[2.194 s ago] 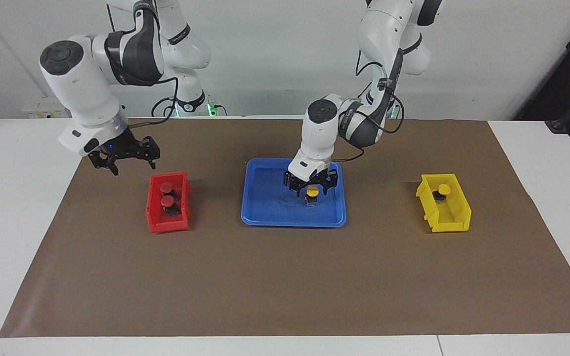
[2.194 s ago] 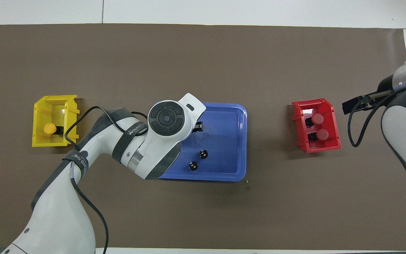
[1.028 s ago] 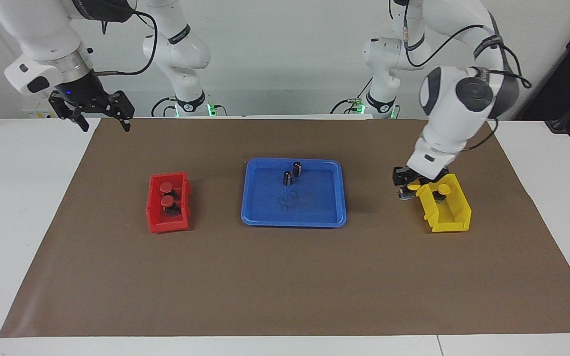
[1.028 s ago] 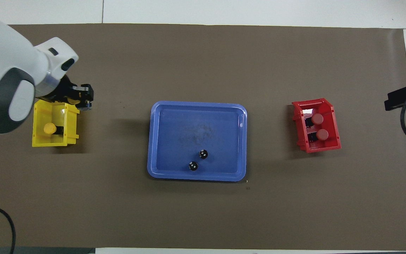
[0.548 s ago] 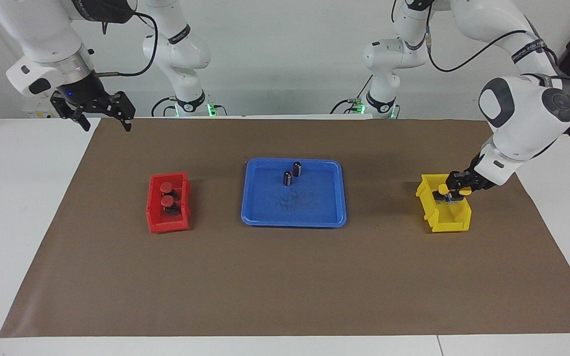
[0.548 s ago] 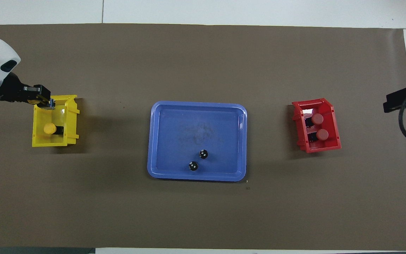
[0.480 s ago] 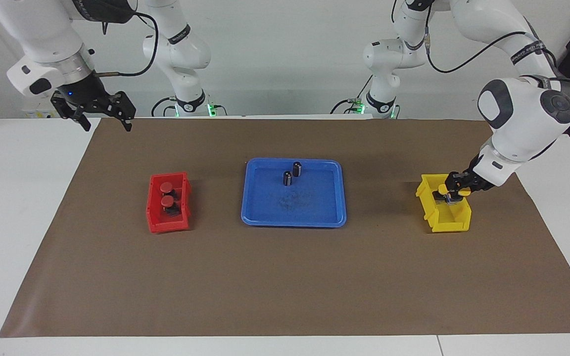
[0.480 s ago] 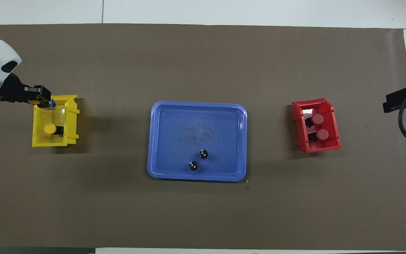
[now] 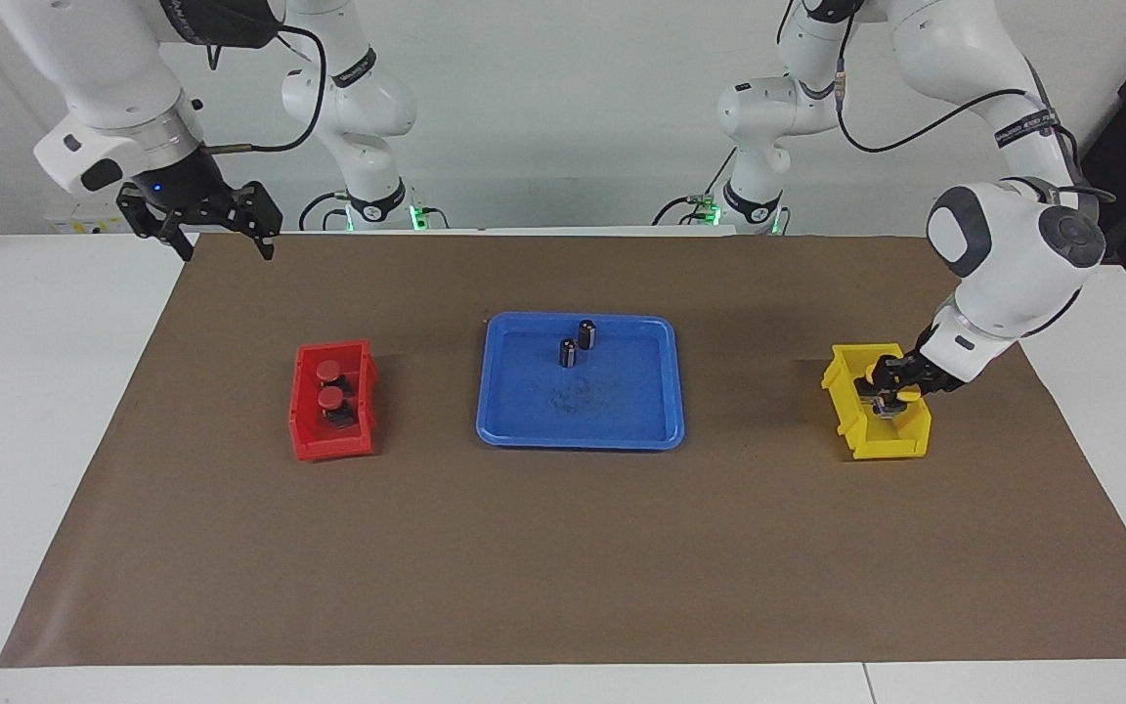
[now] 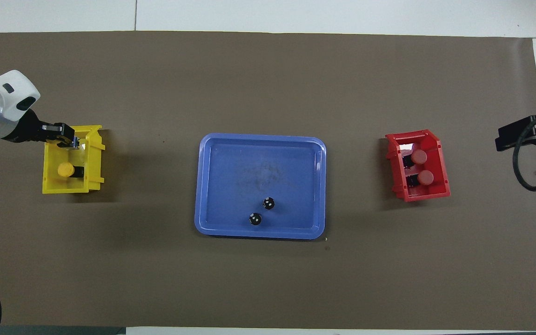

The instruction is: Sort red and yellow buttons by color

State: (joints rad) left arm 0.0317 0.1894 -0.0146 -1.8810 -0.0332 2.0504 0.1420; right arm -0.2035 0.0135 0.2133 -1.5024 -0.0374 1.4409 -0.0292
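Observation:
Two red buttons (image 9: 328,384) (image 10: 419,157) lie in the red bin (image 9: 331,446) (image 10: 441,160) toward the right arm's end. One yellow button (image 10: 65,170) lies in the yellow bin (image 9: 846,411) (image 10: 96,163) toward the left arm's end. My left gripper (image 9: 890,388) (image 10: 67,139) is above the yellow bin, shut on the other yellow button (image 9: 905,394), which is held up above the bin at the end farther from the robots. My right gripper (image 9: 221,240) is open and empty, raised beyond the red bin at the table's right end; only its edge shows in the overhead view (image 10: 514,135).
A blue tray (image 9: 524,435) (image 10: 212,186) lies mid-table between the bins, with two small dark cylinders (image 9: 587,333) (image 10: 268,203) standing in its part nearer the robots. A brown mat (image 9: 563,557) covers the white table.
My left gripper carried the yellow button from the blue tray to the yellow bin and now holds it above the bin. My right gripper rose from beside the red bin and shifted slightly.

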